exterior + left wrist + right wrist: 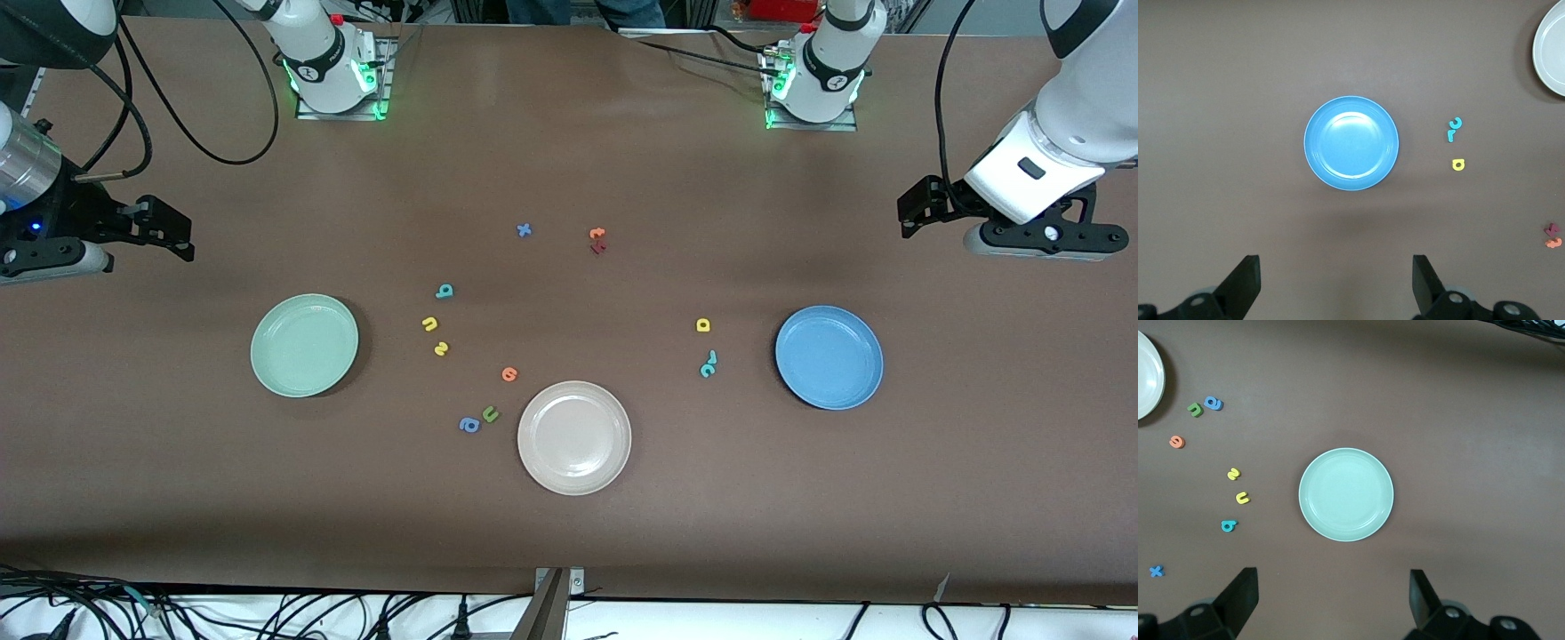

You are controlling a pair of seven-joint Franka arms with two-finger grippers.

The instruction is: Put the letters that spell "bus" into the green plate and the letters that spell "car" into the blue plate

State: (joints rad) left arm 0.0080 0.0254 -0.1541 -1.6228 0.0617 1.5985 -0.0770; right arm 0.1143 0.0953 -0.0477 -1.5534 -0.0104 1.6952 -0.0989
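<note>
Claws: left claw [1335,283] wide, empty, above blue plate [1351,143] | right claw [1331,600] wide, empty, above green plate [1346,495]

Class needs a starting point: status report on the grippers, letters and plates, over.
Left gripper open, up over its table end; right gripper open likewise. Green plate and blue plate empty; bus letters and car letters on table. Nothing blocking.
</note>
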